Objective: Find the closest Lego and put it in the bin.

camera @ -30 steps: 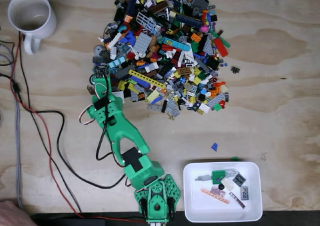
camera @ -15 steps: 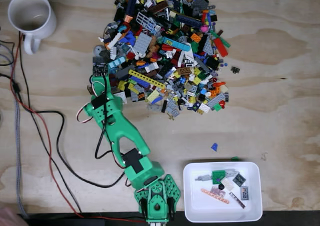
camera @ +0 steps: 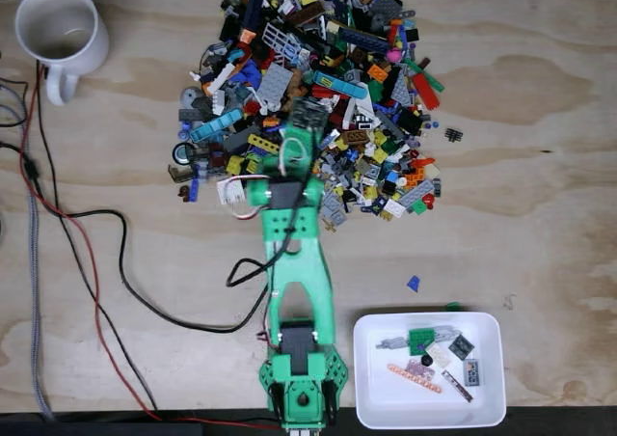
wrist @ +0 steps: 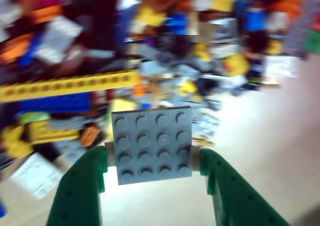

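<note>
The grey plate (wrist: 151, 145), a square one with four rows of studs, sat clamped between the two green fingers (wrist: 80, 186), pinched by its left and right edges, so the gripper (wrist: 152, 158) was holding it flat, studs up. In the wrist view it hung well above bare wood at the near fringe of the Lego pile (camera: 318, 89), with a long yellow beam (wrist: 70, 86) right behind it.

From the fixed view the green arm (camera: 294, 272) stretched straight up the desk (camera: 540, 166) from the near edge, its tip over the pile's lower middle. The white bin (camera: 429, 412) sat by the near edge, right of the arm's base, already holding a few pieces. A white mug (camera: 60, 29) stood in the far-left corner, and cables (camera: 106, 262) ran along the left side.

What worried me: the grip was only on two thin edges, so a fast swing toward the bin could have let the plate twist out and drop short. Lifting too low could also have dragged neighbours off the pile.
</note>
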Motion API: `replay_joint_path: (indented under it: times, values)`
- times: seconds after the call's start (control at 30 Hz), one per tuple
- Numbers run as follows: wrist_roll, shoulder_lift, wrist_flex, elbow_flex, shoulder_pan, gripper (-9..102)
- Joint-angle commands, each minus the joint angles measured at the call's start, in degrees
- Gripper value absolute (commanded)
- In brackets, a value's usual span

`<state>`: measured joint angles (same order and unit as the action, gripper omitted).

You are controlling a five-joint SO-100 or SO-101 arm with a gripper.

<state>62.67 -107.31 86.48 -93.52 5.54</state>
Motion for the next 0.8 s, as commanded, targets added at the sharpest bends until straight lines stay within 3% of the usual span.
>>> replay_joint_path:
  times: [0.0,0.17,0.4,0.53,0.77]
  values:
    - [5.9,-10.2,1.1,-4.0,24.9,15]
    - [14.5,-19.8,-2.2,-15.3,48.4,15]
    - [23.8,-31.8,-7.2,-29.2,70.4,15]
    - [26.5,-34.8,-7.9,-31.3,78.3,15]
    - [27.9,-36.4,-9.8,-33.0,81.8,11]
